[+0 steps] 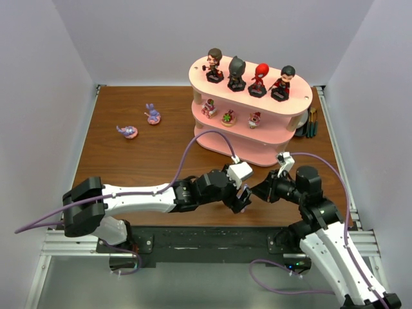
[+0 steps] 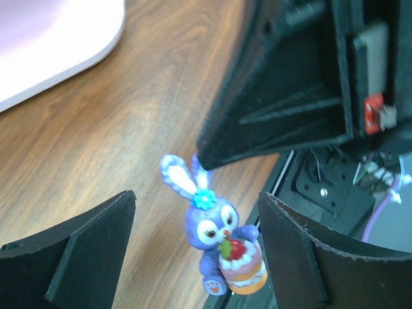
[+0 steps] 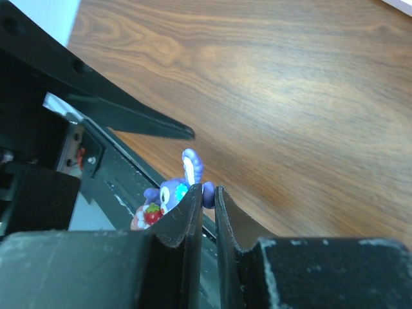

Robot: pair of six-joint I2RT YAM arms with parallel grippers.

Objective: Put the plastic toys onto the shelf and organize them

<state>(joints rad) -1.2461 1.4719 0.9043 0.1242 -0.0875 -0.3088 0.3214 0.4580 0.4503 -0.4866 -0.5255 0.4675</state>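
The brown counter (image 1: pixel 141 161) is walled in by pale panels on three sides, and bare wood is left between its left edge and the shelf (image 1: pixel 244 149). The shelf is set at the far right, close to the right edge, with dark pens (image 1: pixel 311 122) squeezed in beside it. Four big-headed figures (image 1: pixel 237 72) are lined along the top board, and three tiny figures (image 1: pixel 228 117) are seated near the front rim of the middle board. Two long-eared creatures (image 1: pixel 153 115) are left on the far left of the counter, well apart from the shelf. The third creature (image 2: pixel 215 225) is found at the counter's near edge, over the black rail. It is flanked by the left gripper (image 2: pixel 196 196), whose fingers are spread wide and kept off it on both sides. It is pinched by one ear in the right gripper (image 3: pixel 208 193), whose fingertips are drawn almost together.
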